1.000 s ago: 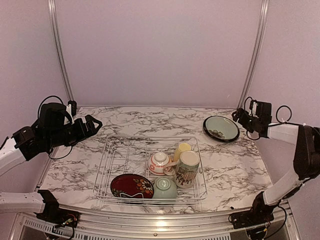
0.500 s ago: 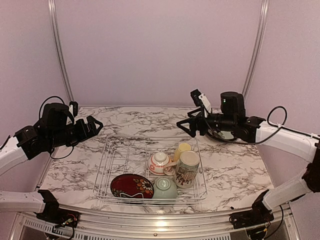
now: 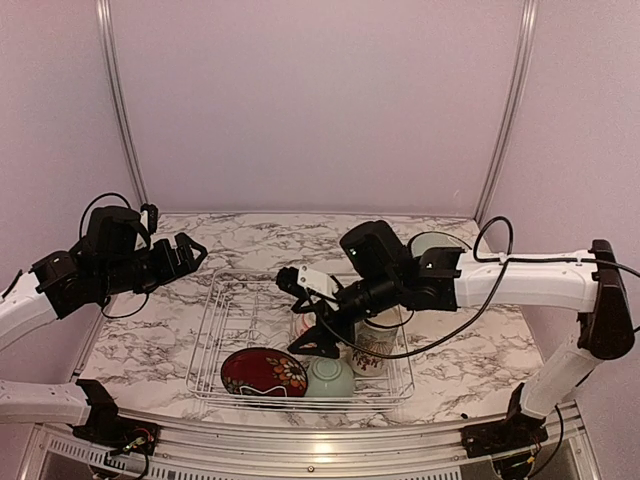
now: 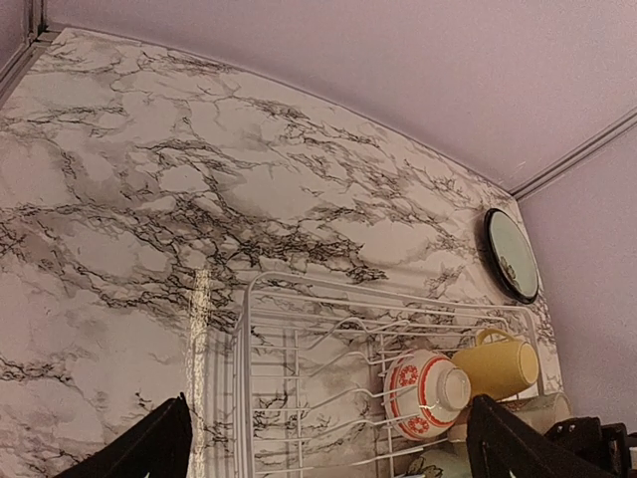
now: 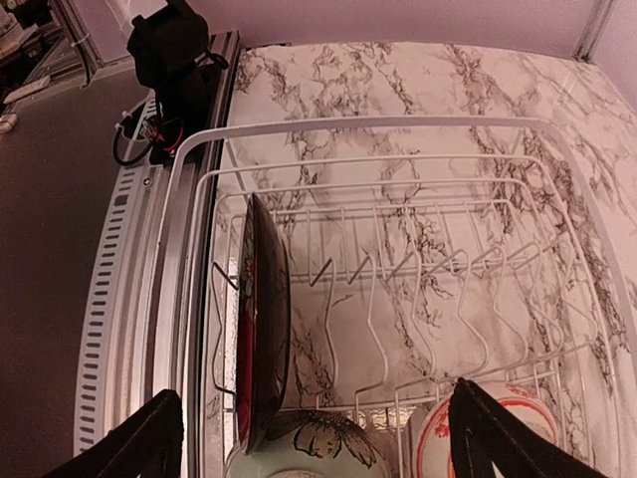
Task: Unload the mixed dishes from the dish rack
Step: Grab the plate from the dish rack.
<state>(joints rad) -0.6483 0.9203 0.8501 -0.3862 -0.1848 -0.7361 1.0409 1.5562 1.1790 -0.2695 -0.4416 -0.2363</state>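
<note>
The right fingers (image 5: pixel 149 443), spread wide, are hovering over the dish rack (image 3: pixel 205 345) by the counter's (image 3: pixel 140 335) front edge, with the dark red floral plate (image 5: pixel 261 329) standing on edge below between them, rim crosswise to their gap, while the left fingers (image 4: pixel 154 448), also wide, are hanging farther off.

The dish rack (image 5: pixel 378 121) is thin bright metal wire; the table (image 4: pixel 149 169) looks like smooth marbled laminate (faintly shiny), and the dark red floral plate (image 3: pixel 262 371) and small yellow cup (image 4: pixel 498 366) carry a glossy ceramic glaze
</note>
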